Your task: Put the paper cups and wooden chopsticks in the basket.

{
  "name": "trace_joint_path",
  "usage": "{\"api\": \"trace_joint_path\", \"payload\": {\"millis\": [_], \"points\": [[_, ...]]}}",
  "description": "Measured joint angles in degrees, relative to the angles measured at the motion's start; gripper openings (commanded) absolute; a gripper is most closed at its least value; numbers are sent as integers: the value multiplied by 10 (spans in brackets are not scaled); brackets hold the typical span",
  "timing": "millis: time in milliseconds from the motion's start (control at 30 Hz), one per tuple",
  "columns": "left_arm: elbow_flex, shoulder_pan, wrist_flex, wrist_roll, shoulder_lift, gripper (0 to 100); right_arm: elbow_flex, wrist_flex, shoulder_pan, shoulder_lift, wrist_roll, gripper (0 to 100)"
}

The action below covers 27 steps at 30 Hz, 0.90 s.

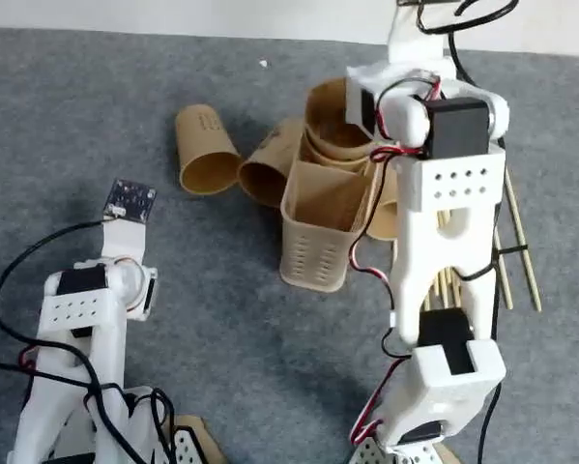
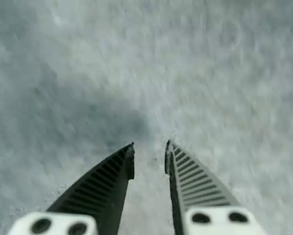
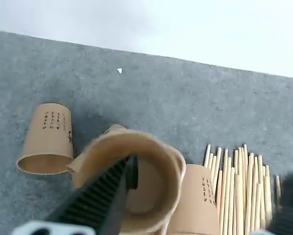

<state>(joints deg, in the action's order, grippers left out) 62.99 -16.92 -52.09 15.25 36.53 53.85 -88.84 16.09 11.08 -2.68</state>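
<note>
Right tool (image 3: 210, 178) is spread wide, one finger above the rim of the stacked paper cups (image 3: 161, 161) at 12 o'clock of the basket (image 1: 318, 242). Wooden chopsticks (image 3: 239, 191) at 3 o'clock, loose cup (image 1: 204, 150) at 10. Left tool (image 2: 149, 152) narrow, over grey desk (image 2: 224, 73).

No word or number can be read in any view. In the right wrist view, the paper cup (image 3: 48, 139) lying at the left of the frame has a few short rows of small dark print on its side, too small to make out. A second cup (image 3: 197, 200) at the lower middle carries similar print, also illegible. In the high view, upper left of centre, the paper cup (image 1: 207, 150) shows only tiny dark marks.
</note>
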Motion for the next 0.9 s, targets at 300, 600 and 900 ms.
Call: {"api": "trace_joint_path", "payload": {"millis": [300, 600, 900], "points": [[-139, 12, 64, 18, -14, 236, 15, -107, -95, -1, -41, 434], [-427, 67, -45, 70, -270, 236, -164, -114, -181, -158, -91, 409], [-626, 71, -121, 75, -429, 239, -747, 134, -216, -478, -134, 409]]}}
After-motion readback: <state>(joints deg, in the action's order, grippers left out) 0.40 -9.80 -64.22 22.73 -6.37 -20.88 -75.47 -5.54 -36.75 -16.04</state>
